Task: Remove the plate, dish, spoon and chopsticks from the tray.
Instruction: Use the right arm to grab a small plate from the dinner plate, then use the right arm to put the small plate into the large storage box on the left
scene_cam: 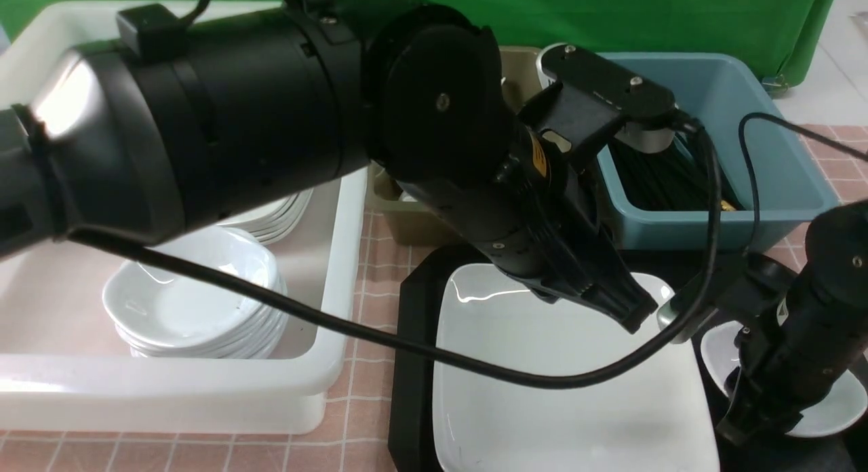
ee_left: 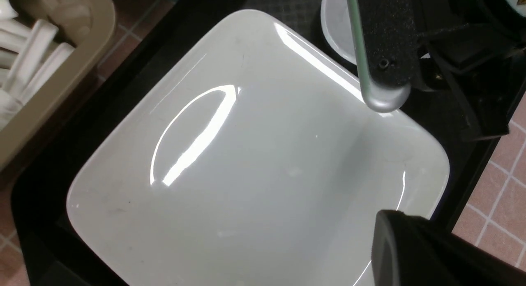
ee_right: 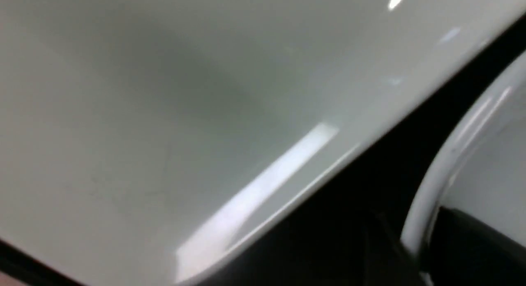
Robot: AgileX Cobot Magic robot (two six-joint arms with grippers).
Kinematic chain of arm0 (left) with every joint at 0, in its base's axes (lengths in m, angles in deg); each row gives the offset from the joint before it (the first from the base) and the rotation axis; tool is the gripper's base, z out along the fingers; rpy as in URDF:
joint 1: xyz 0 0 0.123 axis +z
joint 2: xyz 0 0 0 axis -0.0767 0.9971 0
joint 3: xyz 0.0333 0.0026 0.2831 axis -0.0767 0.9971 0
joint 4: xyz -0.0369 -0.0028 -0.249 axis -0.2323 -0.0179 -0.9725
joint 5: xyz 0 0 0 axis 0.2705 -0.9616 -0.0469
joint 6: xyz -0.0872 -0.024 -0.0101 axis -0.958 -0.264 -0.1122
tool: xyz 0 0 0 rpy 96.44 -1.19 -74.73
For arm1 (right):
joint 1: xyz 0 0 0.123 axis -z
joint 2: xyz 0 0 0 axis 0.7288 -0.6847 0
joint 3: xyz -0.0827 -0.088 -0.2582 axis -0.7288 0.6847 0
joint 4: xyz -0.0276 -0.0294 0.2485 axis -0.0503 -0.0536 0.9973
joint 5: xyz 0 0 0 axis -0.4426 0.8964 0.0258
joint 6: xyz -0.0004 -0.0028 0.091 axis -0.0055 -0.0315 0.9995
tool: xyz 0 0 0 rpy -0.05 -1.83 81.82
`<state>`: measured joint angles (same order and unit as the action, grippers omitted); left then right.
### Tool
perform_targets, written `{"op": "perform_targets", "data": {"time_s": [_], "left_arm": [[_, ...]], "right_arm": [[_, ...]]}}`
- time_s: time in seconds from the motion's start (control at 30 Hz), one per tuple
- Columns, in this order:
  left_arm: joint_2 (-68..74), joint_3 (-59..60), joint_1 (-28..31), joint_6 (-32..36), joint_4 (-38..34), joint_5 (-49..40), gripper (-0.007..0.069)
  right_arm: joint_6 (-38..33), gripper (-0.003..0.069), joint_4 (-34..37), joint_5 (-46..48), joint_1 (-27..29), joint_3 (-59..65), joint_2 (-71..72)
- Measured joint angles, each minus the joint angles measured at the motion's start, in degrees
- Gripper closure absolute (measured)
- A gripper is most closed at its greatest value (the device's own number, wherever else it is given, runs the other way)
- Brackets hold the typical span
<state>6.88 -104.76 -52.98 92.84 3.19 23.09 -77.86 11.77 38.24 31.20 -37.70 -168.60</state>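
The large white plate (scene_cam: 569, 397) (ee_left: 254, 162) (ee_right: 164, 93) fills the left part of the black tray (scene_cam: 410, 363) (ee_left: 41, 187). Right of it on the tray sits the small white dish (scene_cam: 837, 404) (ee_left: 335, 27) (ee_right: 493, 154). My right gripper (scene_cam: 736, 428) (ee_right: 419, 253) reaches down at the dish's near-left rim, one finger inside and one outside, closing on that rim. Hovering shut and empty over the plate's far right part is my left gripper (scene_cam: 634, 319) (ee_left: 390, 222). I see no spoon or chopsticks on the tray's visible parts.
A white bin (scene_cam: 325, 363) on the left holds stacked white dishes (scene_cam: 196, 302). Behind the tray stand an olive bin (scene_cam: 400, 221) (ee_left: 61, 97) with white spoons (ee_left: 28, 60) and a blue bin (scene_cam: 780, 187) with black chopsticks (scene_cam: 668, 180). A pink checked cloth (scene_cam: 369, 268) covers the table.
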Motion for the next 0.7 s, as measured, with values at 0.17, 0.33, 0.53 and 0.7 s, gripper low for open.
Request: {"op": "perform_targets", "data": {"time_s": [0.17,0.33,0.53,0.7], "left_arm": [[-0.67,-0.41,2.84,-2.46,0.35,-0.07,0.0627],[-4.88,-3.39,12.09,-2.7,0.74,-3.75,0.0627],[-13.63,-4.55,25.81,-2.7,0.92,-9.87,0.0627],[-21.34,-4.65,38.97,-2.7,1.03,-16.75,0.0627]], "right_arm": [[3.43,0.058,1.4,9.62,0.0,-7.05,7.58],[4.19,0.058,8.8,11.42,0.0,-16.65,16.74],[-3.26,0.058,28.6,11.23,-5.81,-29.79,17.01],[-5.94,0.058,33.71,7.98,-20.74,-40.83,7.09]]}}
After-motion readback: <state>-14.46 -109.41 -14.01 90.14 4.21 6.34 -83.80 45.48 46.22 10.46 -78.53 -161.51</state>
